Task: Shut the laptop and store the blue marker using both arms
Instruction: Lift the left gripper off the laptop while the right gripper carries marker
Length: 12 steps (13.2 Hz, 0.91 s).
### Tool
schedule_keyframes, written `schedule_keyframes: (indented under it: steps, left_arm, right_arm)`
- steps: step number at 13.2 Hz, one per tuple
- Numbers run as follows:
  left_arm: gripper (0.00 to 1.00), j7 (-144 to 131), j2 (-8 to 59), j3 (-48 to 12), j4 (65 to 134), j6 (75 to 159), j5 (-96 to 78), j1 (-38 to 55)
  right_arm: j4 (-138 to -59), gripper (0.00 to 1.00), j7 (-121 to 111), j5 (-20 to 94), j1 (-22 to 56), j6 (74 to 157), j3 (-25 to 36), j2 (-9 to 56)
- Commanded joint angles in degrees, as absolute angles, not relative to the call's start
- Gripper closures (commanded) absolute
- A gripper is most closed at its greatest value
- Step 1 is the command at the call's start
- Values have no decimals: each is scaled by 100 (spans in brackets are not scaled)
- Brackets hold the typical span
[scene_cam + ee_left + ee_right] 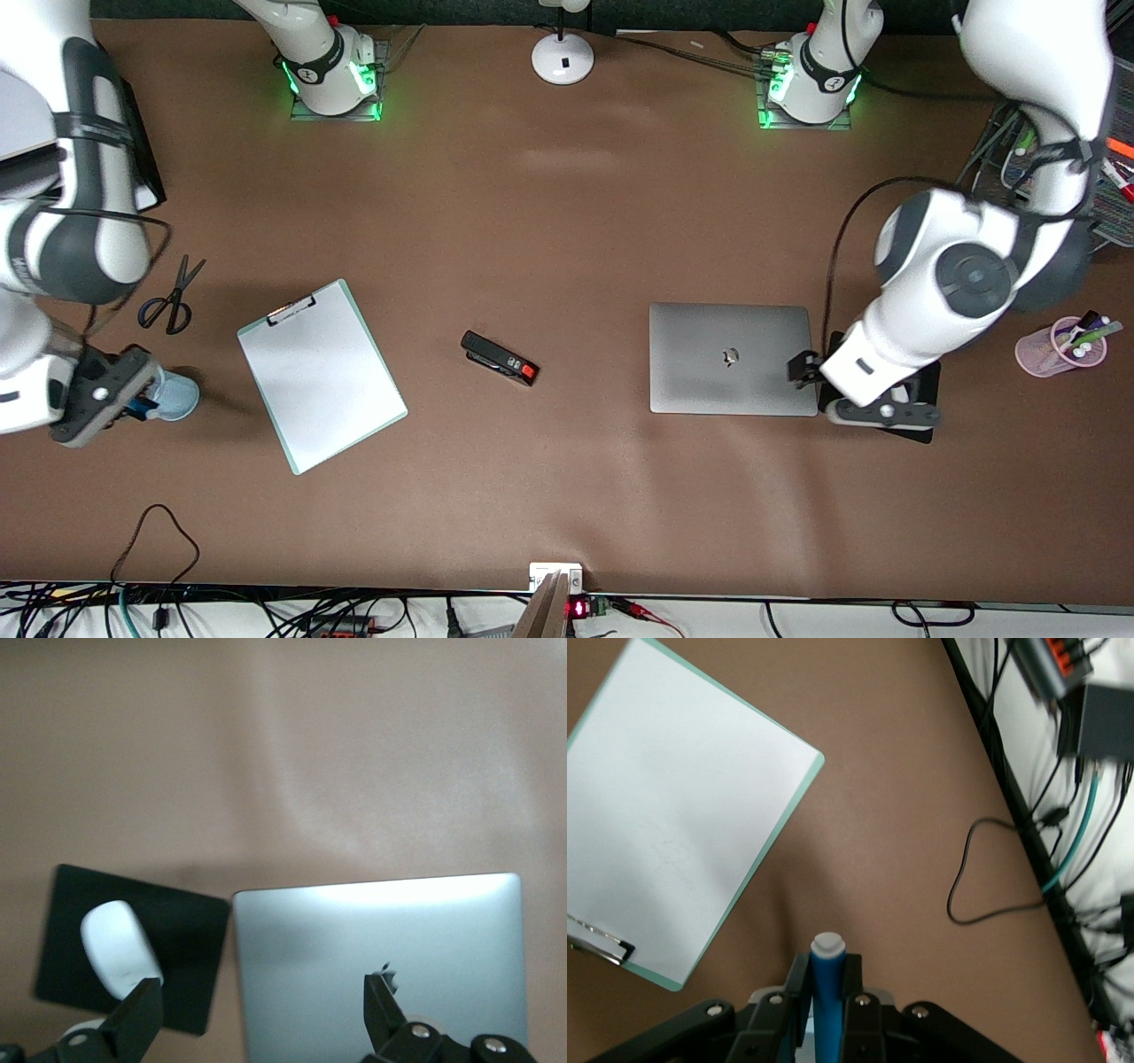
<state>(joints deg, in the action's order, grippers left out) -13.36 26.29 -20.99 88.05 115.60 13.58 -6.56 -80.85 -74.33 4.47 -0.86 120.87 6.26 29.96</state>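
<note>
The laptop [731, 357] lies shut on the table, lid up with the dark logo showing [381, 939]. My left gripper [802, 368] hangs open over the laptop's edge toward the left arm's end, one finger over the lid and the other over the black mouse pad [261, 1019]. My right gripper [133, 403] is shut on the blue marker [827, 988], whose white tip points out past the fingertips [826, 970]. The marker [139, 408] is held beside a light-blue cup [177, 395] at the right arm's end of the table.
A black mouse pad [182, 939] with a white mouse [120, 948] lies beside the laptop. A clipboard [321, 372], a black stapler [499, 357] and scissors [168, 297] lie on the table. A pink cup of pens [1072, 346] stands at the left arm's end.
</note>
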Motion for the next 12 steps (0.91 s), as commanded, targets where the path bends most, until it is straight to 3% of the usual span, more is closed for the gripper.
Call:
schedule_keyframes:
  steps: [1, 4, 8, 12]
  left_arm:
    - [0, -889, 2093, -2188, 8886, 11119, 1389, -878]
    - [0, -501, 1627, -2189, 8790, 10453, 1389, -1002]
    - [0, -483, 1565, -2179, 7754, 8783, 1020, -1229]
    - [0, 103, 1065, -2119, 7690, 8227, 985, -1310]
  right_arm:
    - [-8226, 98, -8697, 1166, -254, 12024, 545, 2865]
    - [-8402, 98, -10234, 1774, -448, 11901, 536, 2777]
    - [-8700, 98, -11792, 2398, -878, 11532, 527, 2821]
    - [-8850, 98, -12549, 2470, -1098, 11330, 527, 2839]
